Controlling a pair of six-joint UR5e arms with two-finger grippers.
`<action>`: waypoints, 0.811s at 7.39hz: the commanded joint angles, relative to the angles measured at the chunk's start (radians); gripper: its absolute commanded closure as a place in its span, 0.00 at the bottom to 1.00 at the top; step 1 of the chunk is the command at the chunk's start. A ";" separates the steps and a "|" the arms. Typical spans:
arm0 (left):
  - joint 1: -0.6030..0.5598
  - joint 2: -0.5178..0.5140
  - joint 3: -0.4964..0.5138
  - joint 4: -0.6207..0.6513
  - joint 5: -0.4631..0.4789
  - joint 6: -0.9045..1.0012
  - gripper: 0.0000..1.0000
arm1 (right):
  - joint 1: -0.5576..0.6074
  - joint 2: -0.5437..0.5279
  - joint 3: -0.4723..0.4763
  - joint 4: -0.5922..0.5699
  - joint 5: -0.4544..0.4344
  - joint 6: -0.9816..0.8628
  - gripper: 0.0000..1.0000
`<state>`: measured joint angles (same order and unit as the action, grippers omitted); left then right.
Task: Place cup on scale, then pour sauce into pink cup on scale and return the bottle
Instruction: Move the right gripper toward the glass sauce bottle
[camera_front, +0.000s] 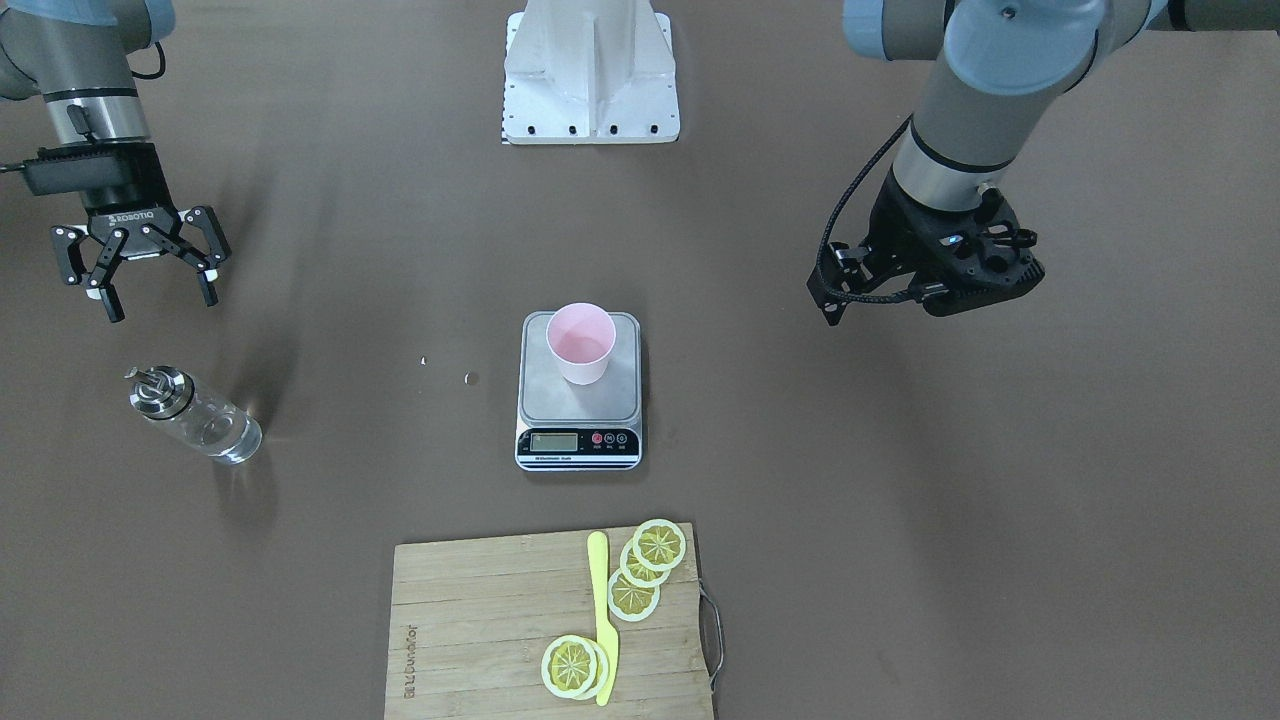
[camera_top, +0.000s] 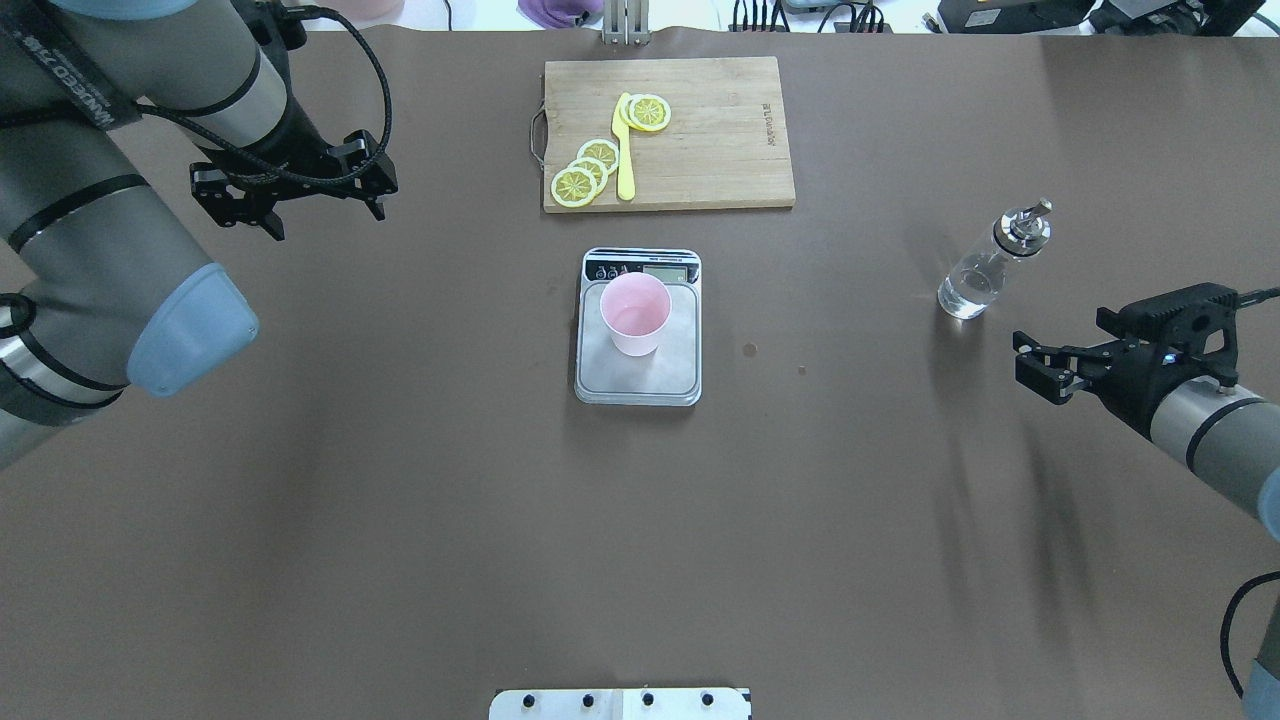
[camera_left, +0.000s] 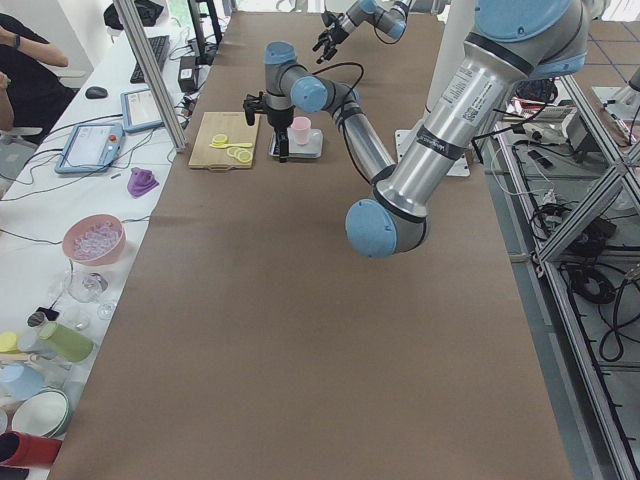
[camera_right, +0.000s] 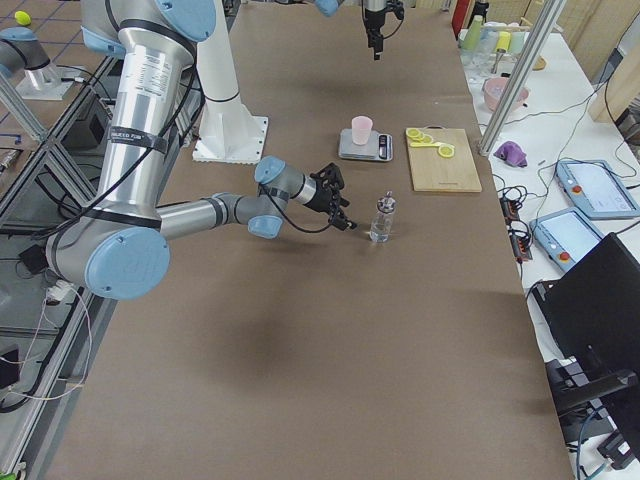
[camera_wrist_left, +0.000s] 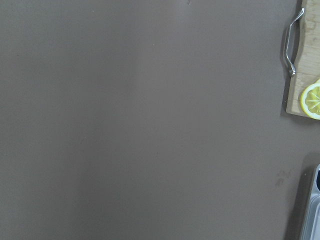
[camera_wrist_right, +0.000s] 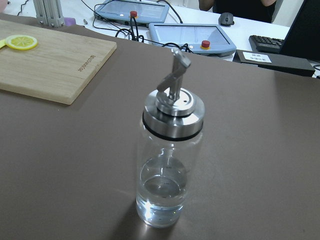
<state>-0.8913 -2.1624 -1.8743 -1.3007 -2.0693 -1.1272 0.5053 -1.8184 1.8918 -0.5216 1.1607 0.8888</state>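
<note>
The pink cup (camera_front: 580, 342) stands upright on the steel platform of the scale (camera_front: 578, 402) at the table's middle; it also shows in the overhead view (camera_top: 634, 313). The clear glass bottle (camera_front: 195, 415) with a metal cap and spout stands upright on the table. A little clear sauce (camera_wrist_right: 162, 192) lies at its bottom. My right gripper (camera_front: 155, 290) is open and empty, hovering apart from the bottle on the robot's side of it. The right wrist view looks straight at the bottle (camera_wrist_right: 170, 160). My left gripper (camera_top: 328, 222) is open and empty, held high to the left of the cutting board.
A wooden cutting board (camera_front: 480, 620) with lemon slices (camera_front: 650, 565) and a yellow knife (camera_front: 603, 620) lies beyond the scale, on the operators' side. The robot's white base plate (camera_front: 590, 90) is at the near edge. Small spots (camera_front: 470, 378) mark the cloth beside the scale.
</note>
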 joint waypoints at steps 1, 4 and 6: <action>0.000 0.000 0.010 -0.005 0.000 0.000 0.01 | -0.013 0.042 -0.136 0.169 -0.026 -0.017 0.01; 0.000 0.001 0.021 -0.023 0.000 0.001 0.01 | -0.013 0.057 -0.154 0.178 -0.027 -0.019 0.01; 0.000 0.010 0.032 -0.046 0.000 0.000 0.01 | -0.013 0.088 -0.195 0.184 -0.033 -0.046 0.01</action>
<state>-0.8912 -2.1560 -1.8479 -1.3363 -2.0693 -1.1271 0.4924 -1.7487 1.7204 -0.3421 1.1318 0.8594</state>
